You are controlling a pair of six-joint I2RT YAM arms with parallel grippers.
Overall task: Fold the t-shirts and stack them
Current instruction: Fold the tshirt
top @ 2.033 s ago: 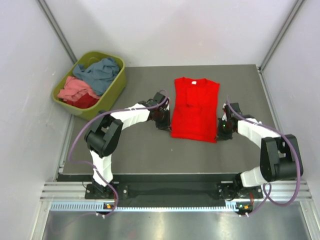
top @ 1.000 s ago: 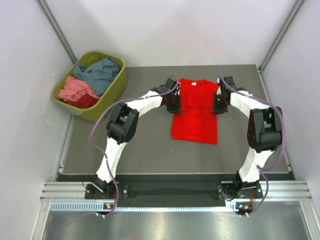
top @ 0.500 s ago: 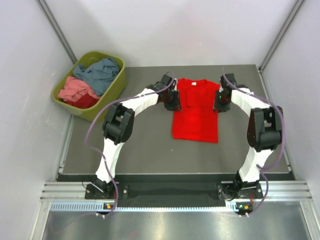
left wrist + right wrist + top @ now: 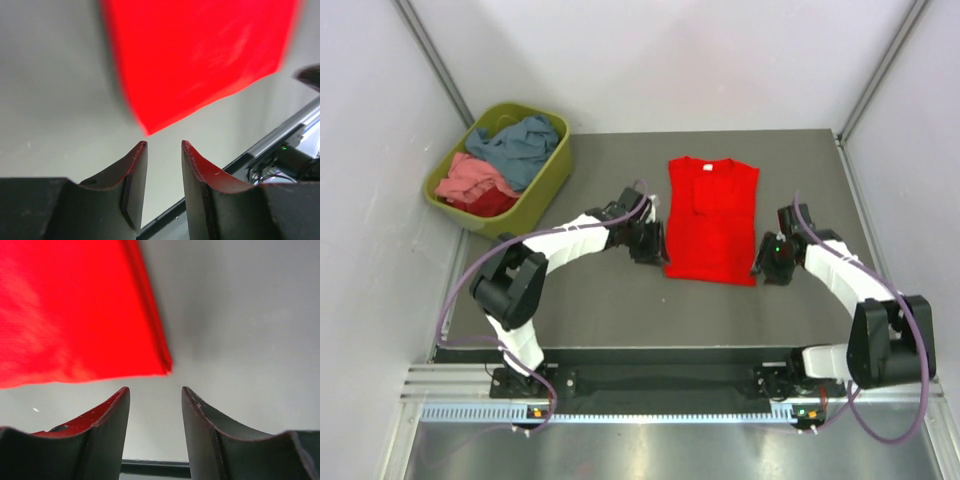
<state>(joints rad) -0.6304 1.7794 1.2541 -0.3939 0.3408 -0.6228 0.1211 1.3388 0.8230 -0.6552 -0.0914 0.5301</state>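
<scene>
Far to the left of the red t-shirt [image 4: 712, 225], an olive-green tub [image 4: 558, 168] stands at the corner of the dark desk [image 4: 610, 305]. It holds a blue-grey shirt [image 4: 520, 145], a salmon pink shirt [image 4: 470, 178] and a dark red shirt [image 4: 488, 203], all crumpled. Nothing lies between the tools and the red t-shirt. The left tool [image 4: 655, 243] is just beside its near left corner and the right tool [image 4: 767, 262] just beside its near right corner. Both have their fingers apart and hold nothing. The red t-shirt lies flat in the middle of the desk, folded to a long narrow shape, collar at the far end.
</scene>
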